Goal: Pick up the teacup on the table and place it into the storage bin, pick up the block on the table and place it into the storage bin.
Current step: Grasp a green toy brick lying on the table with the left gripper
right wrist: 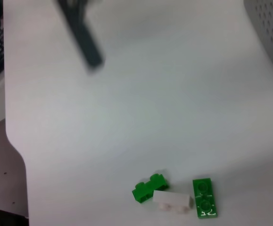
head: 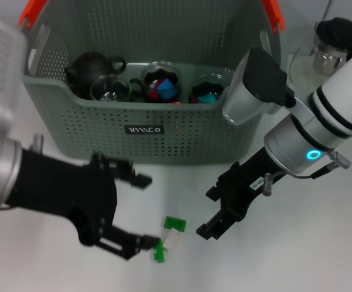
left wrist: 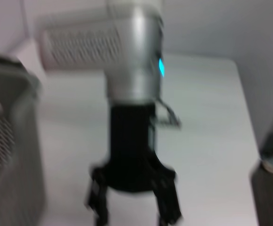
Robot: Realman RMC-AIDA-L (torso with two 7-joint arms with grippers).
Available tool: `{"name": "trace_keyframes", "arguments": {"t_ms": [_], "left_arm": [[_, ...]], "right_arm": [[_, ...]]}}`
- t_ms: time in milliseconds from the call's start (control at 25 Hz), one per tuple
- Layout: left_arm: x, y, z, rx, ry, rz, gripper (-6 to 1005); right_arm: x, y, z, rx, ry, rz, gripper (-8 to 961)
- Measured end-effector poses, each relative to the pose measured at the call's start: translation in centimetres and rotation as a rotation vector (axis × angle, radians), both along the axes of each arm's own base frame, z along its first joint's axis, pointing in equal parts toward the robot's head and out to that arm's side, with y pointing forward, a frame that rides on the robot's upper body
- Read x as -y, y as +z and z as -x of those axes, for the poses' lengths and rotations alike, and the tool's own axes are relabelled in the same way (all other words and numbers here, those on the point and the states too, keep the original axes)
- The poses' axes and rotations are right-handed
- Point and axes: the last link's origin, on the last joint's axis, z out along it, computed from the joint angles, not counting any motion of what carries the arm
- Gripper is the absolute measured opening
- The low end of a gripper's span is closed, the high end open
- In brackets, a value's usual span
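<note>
white tabletop (head: 321,255); green-and-white block (head: 171,234) at near edge, below open left gripper (head: 140,213) fingertip; right gripper (head: 221,210) open beside.

a: where's the block (head: 169,238)?
b: on the white table, just in front of the storage bin (head: 145,131). green and white pieces lying flat, touching.
a: and the bin?
b: grey-green, perforated, upright, orange-red handles. glass teacups (head: 162,82) sit inside.
</note>
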Motion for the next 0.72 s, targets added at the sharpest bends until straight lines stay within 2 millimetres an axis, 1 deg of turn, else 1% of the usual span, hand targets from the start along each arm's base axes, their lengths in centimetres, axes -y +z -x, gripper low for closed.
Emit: {"name": "trace_keyframes", "arguments": {"t_ms": [80, 120, 160, 360, 480, 720], "left_arm": [[0.1, -1.2, 0.7, -0.046, 0.025, 0.046, 906], [0.0, -2.2, 1.1, -0.086, 0.048, 0.077, 906], [-0.1, -2.5, 1.2, -0.099, 0.057, 0.085, 906], [-1.7, -6.4, 1.9, -0.245, 0.181, 0.134, 907], [-2.3, -8.1, 2.2, -0.330, 0.220, 0.140, 907], [-2.8, -10.2, 1.9, -0.459, 0.203, 0.113, 907]], "right_arm": [[0.0, 0.0, 0.0, 0.000, -0.003, -0.002, 944], [0.0, 0.0, 0.0, 0.000, -0.004, -0.002, 944], [0.0, 0.0, 0.0, 0.001, -0.007, -0.002, 944], [-0.1, 0.0, 0.1, 0.004, -0.012, -0.006, 944], [-0.3, 0.0, 0.2, 0.003, -0.007, -0.013, 944], [-0.4, 0.1, 0.2, 0.003, -0.018, -0.021, 945]]}}
